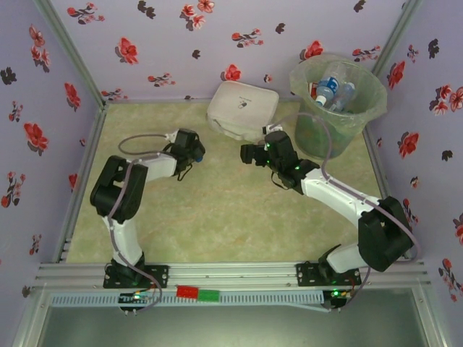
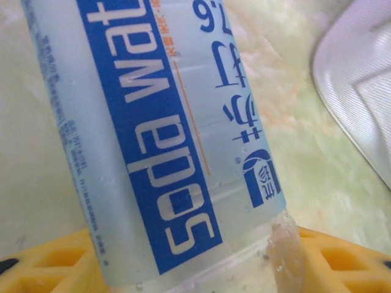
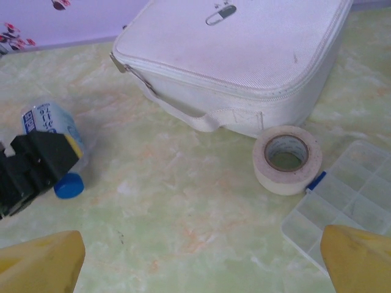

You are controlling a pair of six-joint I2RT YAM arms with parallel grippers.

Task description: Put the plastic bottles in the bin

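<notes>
From above: left fingers (image 1: 194,149) and right fingers (image 1: 249,153) facing each other over the tabletop (image 1: 210,217), near the white case (image 1: 242,107); bin (image 1: 336,108) at far right, several bottles (image 1: 330,90) inside.

From left wrist: yellow fingers clenched on a clear bottle (image 2: 177,140) with a blue label.

From right wrist: right fingers spread wide, grasping nothing, above the tabletop; held bottle at left, blue cap (image 3: 68,185) lowest; tape roll (image 3: 287,160) touching the case, clear organiser (image 3: 348,201) just beside.
</notes>
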